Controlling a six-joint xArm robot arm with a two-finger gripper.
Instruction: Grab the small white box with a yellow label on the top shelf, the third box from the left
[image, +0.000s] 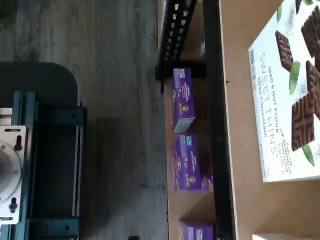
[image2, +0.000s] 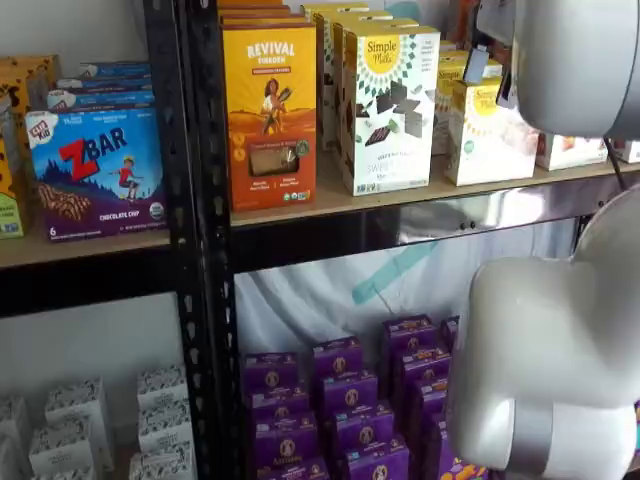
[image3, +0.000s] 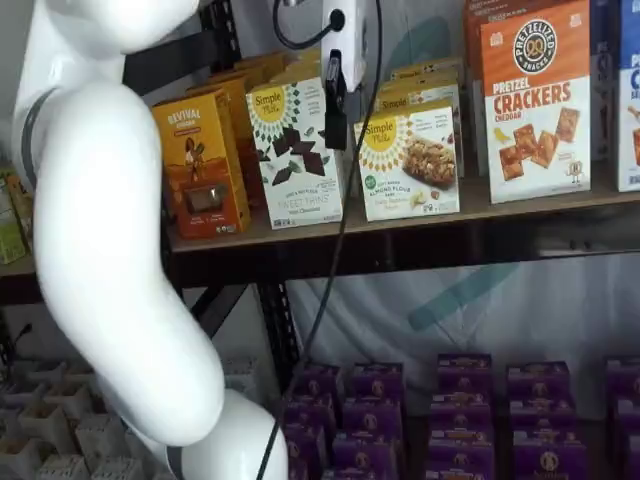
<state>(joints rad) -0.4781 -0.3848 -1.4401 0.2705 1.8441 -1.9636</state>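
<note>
White-bodied hand (image3: 336, 110) with black fingers hanging before the top shelf (image3: 420, 245), between tall Sweet Thins carton (image3: 297, 152) and small white box (image3: 408, 160); finger spacing impossible to tell. Small white box upright on top shelf, just right of Sweet Thins carton, left of orange cracker carton (image3: 536, 100). Same box (image2: 488, 130) visible beside arm. Purple boxes (image3: 460, 410) on lower level.

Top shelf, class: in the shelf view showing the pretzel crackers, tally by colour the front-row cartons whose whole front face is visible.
Yellow-orange: 1, the Revival carton
White: 2, the tall Sweet Thins carton and the small white box
Orange-and-white: 1, the cracker carton
Total: 4
</note>
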